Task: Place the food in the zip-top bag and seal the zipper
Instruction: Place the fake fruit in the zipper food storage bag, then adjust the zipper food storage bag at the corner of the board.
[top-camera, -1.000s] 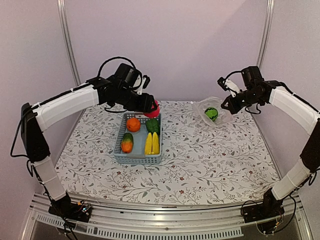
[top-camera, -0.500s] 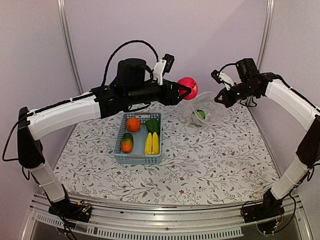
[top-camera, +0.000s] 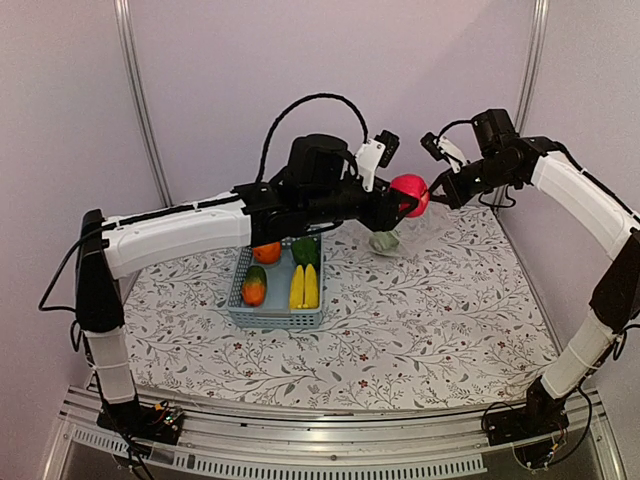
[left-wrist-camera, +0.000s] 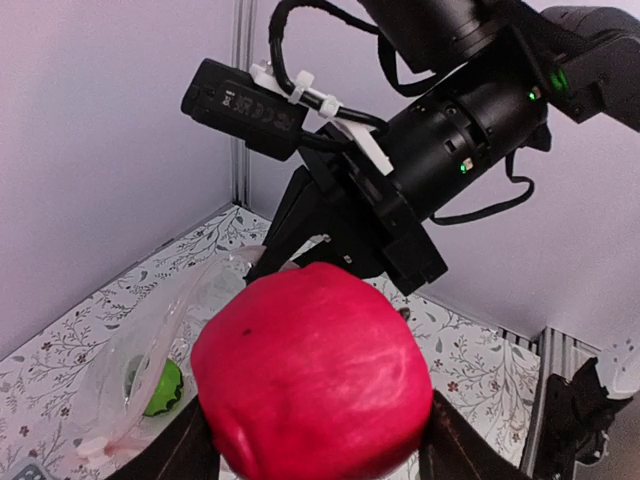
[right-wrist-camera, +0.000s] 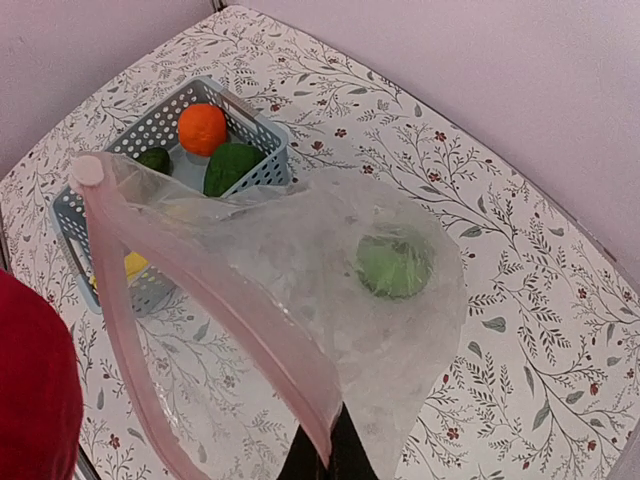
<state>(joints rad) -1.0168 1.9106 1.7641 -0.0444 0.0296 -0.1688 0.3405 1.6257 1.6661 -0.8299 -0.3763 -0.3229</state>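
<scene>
Basket of light-blue slatted plastic (top-camera: 275, 318) holds an orange fruit (top-camera: 266, 253), an orange-green piece (top-camera: 254, 287), a green piece (top-camera: 305, 252) and yellow bananas (top-camera: 304, 288). Further right, the left gripper (top-camera: 401, 200) clamps a round red toy fruit (left-wrist-camera: 312, 370) beside the mouth of the clear zip-top bag (right-wrist-camera: 300, 250). The right gripper (right-wrist-camera: 322, 455) pinches its pinkish zipper strip (right-wrist-camera: 205, 295), one green ball (right-wrist-camera: 395, 264) inside.

A light-blue slatted basket (top-camera: 275, 319) sits on the floral cloth (top-camera: 430, 320) (pale lilac walls (top-camera: 420, 60) behind).

The floral-clothed table (top-camera: 420, 320) carries one light-blue slatted basket (top-camera: 276, 321), standing left of its centre.
</scene>
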